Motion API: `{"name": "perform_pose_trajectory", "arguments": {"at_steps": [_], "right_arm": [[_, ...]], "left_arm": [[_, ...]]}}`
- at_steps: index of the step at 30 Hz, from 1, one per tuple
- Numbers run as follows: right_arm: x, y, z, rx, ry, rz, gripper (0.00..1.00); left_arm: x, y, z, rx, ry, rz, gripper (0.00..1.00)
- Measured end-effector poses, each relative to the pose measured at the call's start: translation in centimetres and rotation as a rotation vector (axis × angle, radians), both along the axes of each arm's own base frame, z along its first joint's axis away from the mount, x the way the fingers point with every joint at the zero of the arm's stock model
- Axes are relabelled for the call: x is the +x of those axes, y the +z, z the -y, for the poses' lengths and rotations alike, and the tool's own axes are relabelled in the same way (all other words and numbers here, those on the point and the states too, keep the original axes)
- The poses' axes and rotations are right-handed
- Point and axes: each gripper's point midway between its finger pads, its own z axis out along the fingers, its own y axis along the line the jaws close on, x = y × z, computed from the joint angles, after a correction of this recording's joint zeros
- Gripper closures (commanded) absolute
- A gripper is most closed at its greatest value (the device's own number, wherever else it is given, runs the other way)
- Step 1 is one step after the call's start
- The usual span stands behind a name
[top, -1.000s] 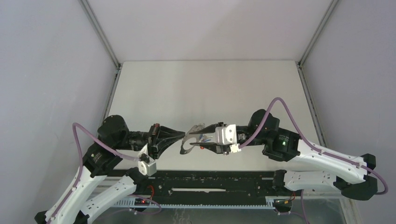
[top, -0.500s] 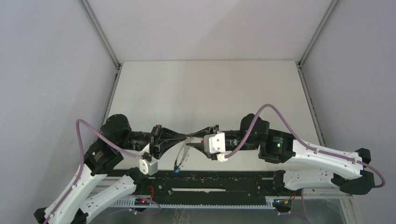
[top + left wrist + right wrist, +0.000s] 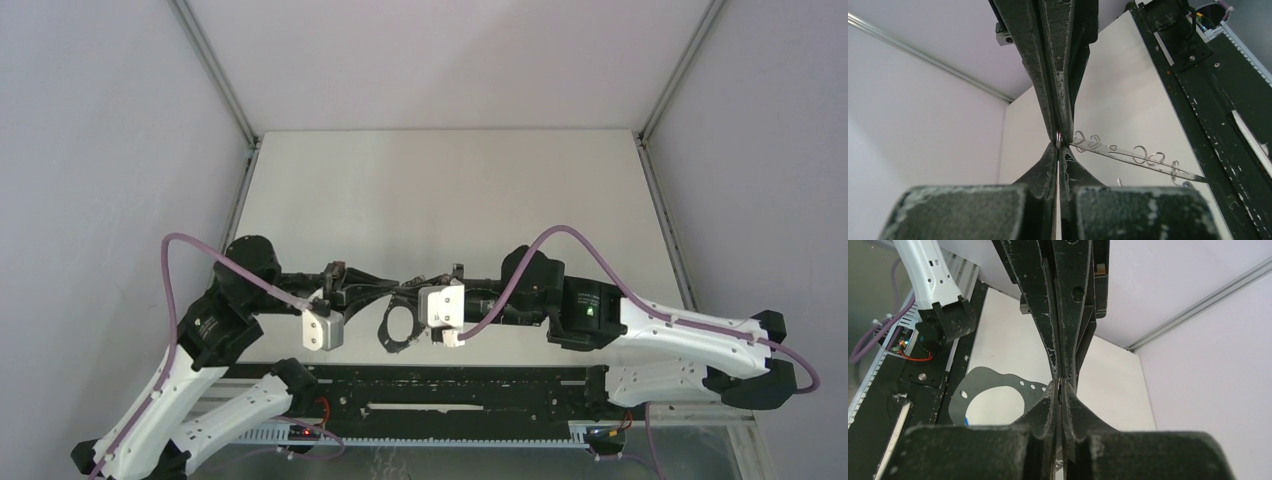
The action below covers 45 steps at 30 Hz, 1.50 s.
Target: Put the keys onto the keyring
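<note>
The keyring (image 3: pixel 385 332) hangs below the spot where both grippers meet, near the table's front edge. My left gripper (image 3: pixel 398 291) is shut on its rim. In the left wrist view the rim's wire sits pinched at the tips of my left gripper (image 3: pixel 1058 139), and the keyring (image 3: pixel 1128 155) runs off to the right, edge-on, with small wire loops. My right gripper (image 3: pixel 409 289) faces it tip to tip. In the right wrist view my right gripper (image 3: pixel 1060 385) is closed on a thin dark sliver where the flat grey keyring (image 3: pixel 993 377) enters the jaws. A blue key head (image 3: pixel 966 421) shows by the ring's lower left.
A black rail (image 3: pixel 450 385) runs along the near edge, just below the hanging ring. It also fills the right side of the left wrist view as the rail (image 3: pixel 1208 100). Grey walls with metal corner strips (image 3: pixel 215 70) enclose the table.
My right gripper has moved left to the left gripper's tips and closed from open. My left gripper has stayed nearly in place. The ring now hangs below the tips.
</note>
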Motion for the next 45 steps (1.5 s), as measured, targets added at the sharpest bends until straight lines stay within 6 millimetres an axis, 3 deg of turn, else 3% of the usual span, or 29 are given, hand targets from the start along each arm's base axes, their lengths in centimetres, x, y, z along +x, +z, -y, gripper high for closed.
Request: {"name": "perform_pose_trajectory", "arguments": {"at_steps": [3, 6, 9, 12, 19, 26, 32, 39, 45], "right_arm": [[0.1, -0.2, -0.1, -0.008, -0.023, 0.008, 1.00], [0.3, -0.3, -0.3, -0.019, -0.049, 0.012, 1.00], [0.5, -0.6, -0.3, -0.028, -0.070, -0.001, 1.00], [0.5, -0.5, -0.1, 0.016, -0.060, -0.065, 1.00], [3.0, 0.2, 2.9, 0.231, -0.069, -0.256, 1.00], [1.4, 2.3, 2.6, 0.376, 0.051, -0.345, 1.00], [0.9, 2.4, 2.6, 0.432, 0.097, -0.391, 1.00], [0.4, 3.7, 2.5, 0.482, 0.145, -0.395, 1.00], [0.3, 3.6, 2.0, 0.483, 0.162, -0.404, 1.00]], "left_arm": [[0.0, -0.2, -0.1, 0.009, 0.011, -0.035, 0.99], [0.2, -0.3, -0.2, 0.015, 0.032, -0.072, 0.60], [0.7, 0.0, -0.3, 0.003, 0.074, -0.107, 0.51], [1.0, 0.3, -0.4, -0.012, 0.104, -0.144, 0.52], [-0.1, 2.4, -1.0, -0.114, 0.123, -0.234, 0.55], [-0.5, 3.8, -0.7, -0.193, 0.125, -0.364, 0.59], [0.0, 2.7, -0.4, -0.193, 0.157, -0.478, 0.65], [-0.2, 3.0, -0.2, -0.207, 0.148, -0.547, 0.65], [-0.6, 2.8, 0.2, -0.194, 0.118, -0.599, 0.65]]}}
